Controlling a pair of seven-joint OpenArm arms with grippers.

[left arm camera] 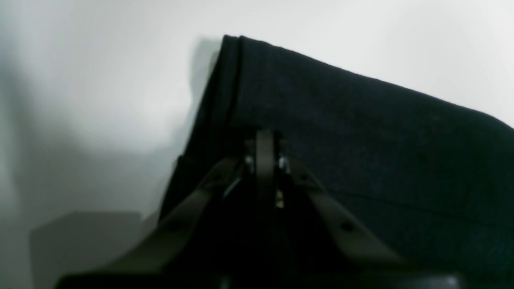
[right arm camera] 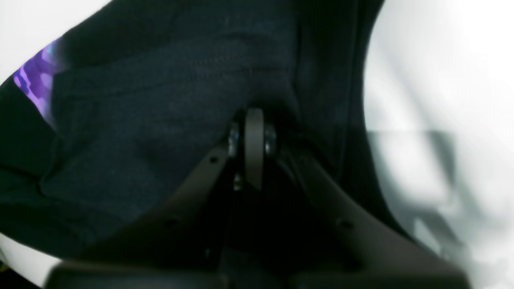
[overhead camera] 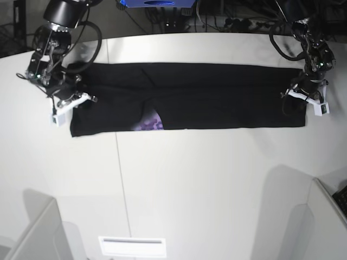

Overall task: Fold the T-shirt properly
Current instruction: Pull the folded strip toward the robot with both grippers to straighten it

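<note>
In the left wrist view, the left gripper (left arm camera: pixel 265 138) is seen from behind, with its two fingers pressed tight together. The tips are above the dark cloth of the T-shirt (left arm camera: pixel 361 132), so no cloth looks to be grasped there, close to a folded side edge. The white table (left arm camera: pixel 100 88) is seen beside that edge. The end is not being held.

In the right wrist view, the right gripper (right arm camera: pixel 254 120) is also seen clenched, with its tips above the black cloth. Layers of the shirt are bunched beneath it, and a bit of the purple print (right arm camera: pixel 34 80) is seen at the far left. The other end of the shirt is not grasped here either.

In the base view, the shirt is laid out as a long black band across the far part of the table. The sides look to be folded in already, with a little of the print showing near the middle. One gripper is placed at each short end. The long band is judged to be ready for its next fold, which is probably end to end
</note>
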